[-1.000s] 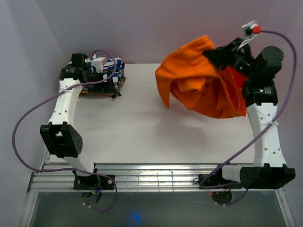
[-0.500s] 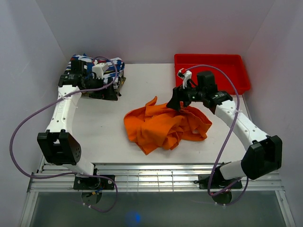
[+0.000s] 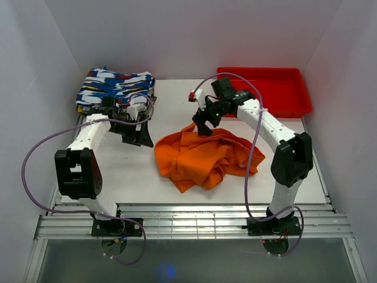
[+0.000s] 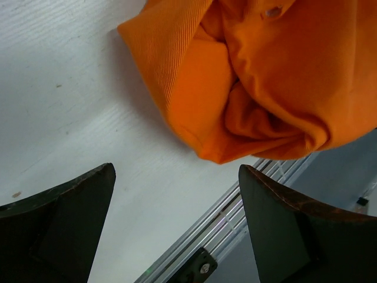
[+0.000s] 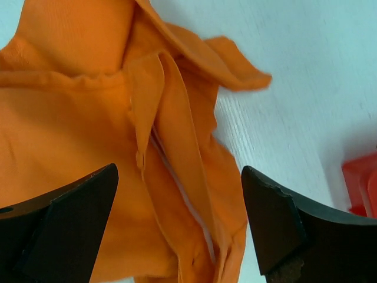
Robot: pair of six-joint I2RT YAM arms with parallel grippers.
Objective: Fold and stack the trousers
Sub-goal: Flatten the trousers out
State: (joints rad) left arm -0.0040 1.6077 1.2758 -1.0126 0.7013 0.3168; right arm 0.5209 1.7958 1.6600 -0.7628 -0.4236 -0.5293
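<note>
The trousers (image 3: 203,156) lie in a crumpled bright-orange heap on the middle of the white table (image 3: 118,171). My right gripper (image 3: 201,128) hangs open over the heap's far edge and holds nothing. In the right wrist view the trousers (image 5: 88,118) show a seam and a fold under the open gripper (image 5: 178,177). My left gripper (image 3: 143,139) stands open just left of the heap, apart from it. The left wrist view has the trousers (image 4: 265,76) ahead of the open gripper (image 4: 177,177), with bare table between the fingers.
A red plastic tray (image 3: 277,94) stands at the back right; its corner (image 5: 359,183) shows in the right wrist view. A stack of blue, white and red patterned folded clothes (image 3: 115,85) sits at the back left. Aluminium rails (image 3: 188,221) run along the table's near edge.
The right gripper brought the trousers down from over the tray to the table's middle, opened and let them go. The left arm swung off the clothes stack toward the heap.
</note>
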